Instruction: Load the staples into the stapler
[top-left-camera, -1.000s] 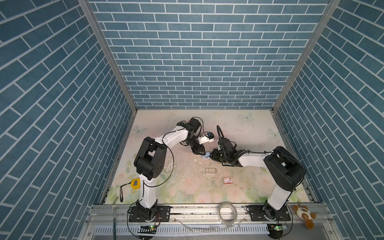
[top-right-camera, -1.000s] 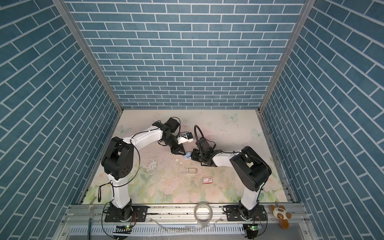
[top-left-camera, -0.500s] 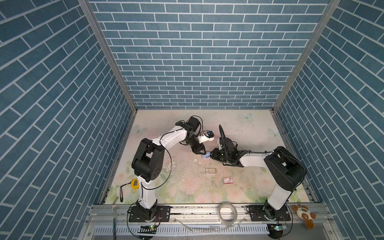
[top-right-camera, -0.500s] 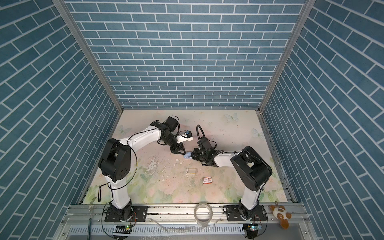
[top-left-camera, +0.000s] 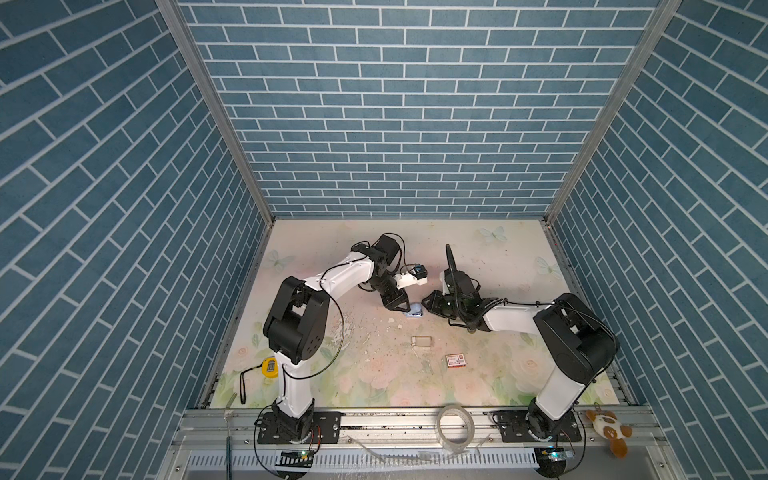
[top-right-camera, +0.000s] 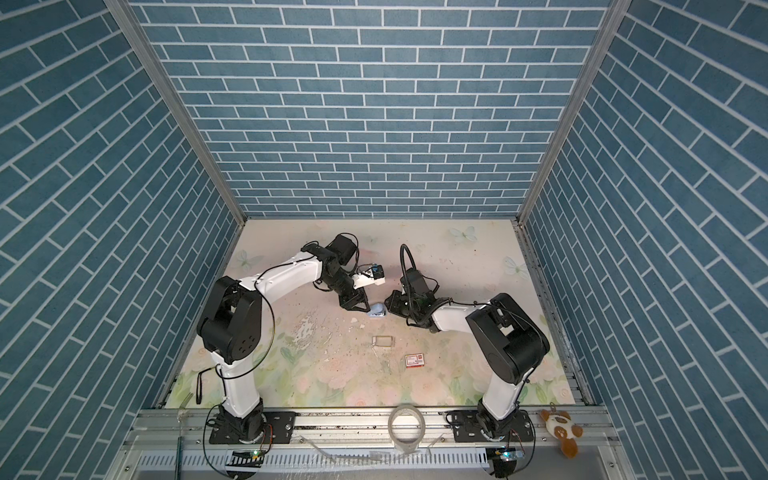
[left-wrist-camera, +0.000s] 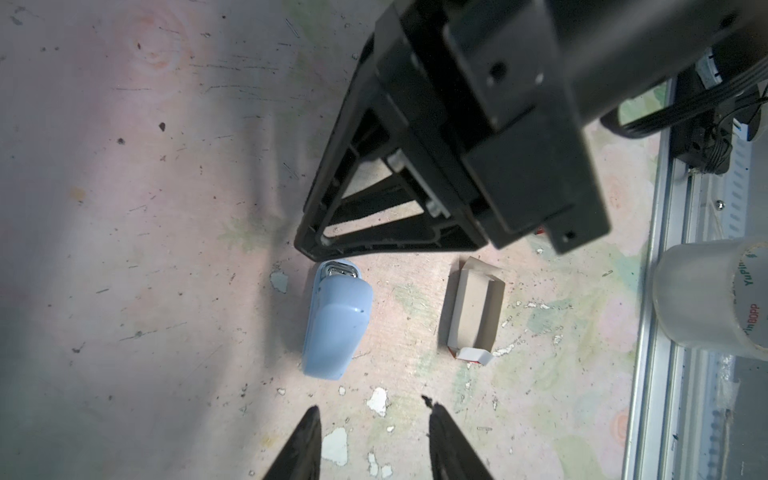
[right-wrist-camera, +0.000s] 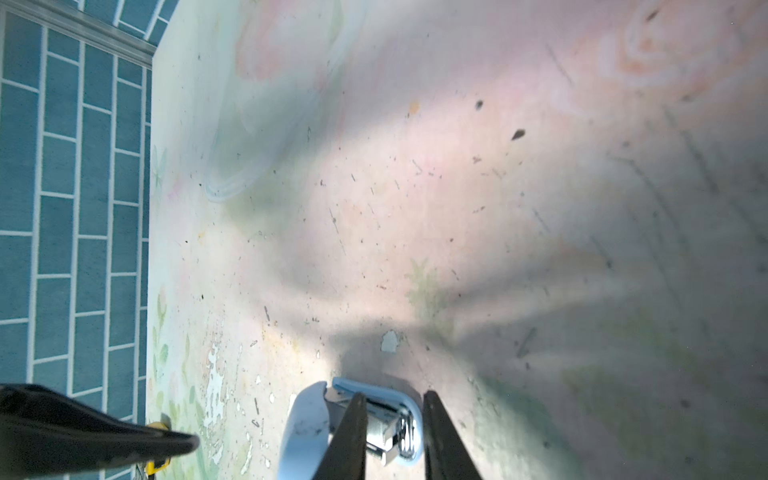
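Two robot arms, the left arm (top-left-camera: 345, 274) and the right arm (top-left-camera: 511, 320), lean in and meet over the middle of a worn floral surface (top-left-camera: 490, 257). In both top views a small light-blue stapler (top-left-camera: 414, 311) lies on the surface between them. The left tool (top-left-camera: 401, 308) is just beside it on one side and the right tool (top-left-camera: 428, 300) is just off the other. Nearer the front lie an open cardboard tray (top-left-camera: 422, 340) and, further right, a white-and-red staple box (top-left-camera: 456, 360), both apart from the stapler. A yellow tape measure (top-left-camera: 270, 367) sits by the left arm's base. A roll of clear tape (top-left-camera: 455, 428) and a plush toy (top-left-camera: 609, 428) rest on the metal rail (top-left-camera: 374, 422) at the front.

From the left wrist camera, the left tool (left-wrist-camera: 370, 405) has its two dark fingers spread, with only bare surface between them. The stapler (left-wrist-camera: 337, 324) lies just beyond the tips, untouched by them. The right tool's black frame comes down at the stapler's far, chrome-tipped end. The cardboard tray (left-wrist-camera: 473, 309) lies beside the stapler, apart from it.

From the right wrist camera, the right tool (right-wrist-camera: 395, 395) is part open just short of the stapler (right-wrist-camera: 305, 424). One finger shows in front of the shiny metal end and the other by the edge of the blue base, with nothing held between them. The left tool's fingertip (right-wrist-camera: 178, 442) shows nearby, clear of the stapler.
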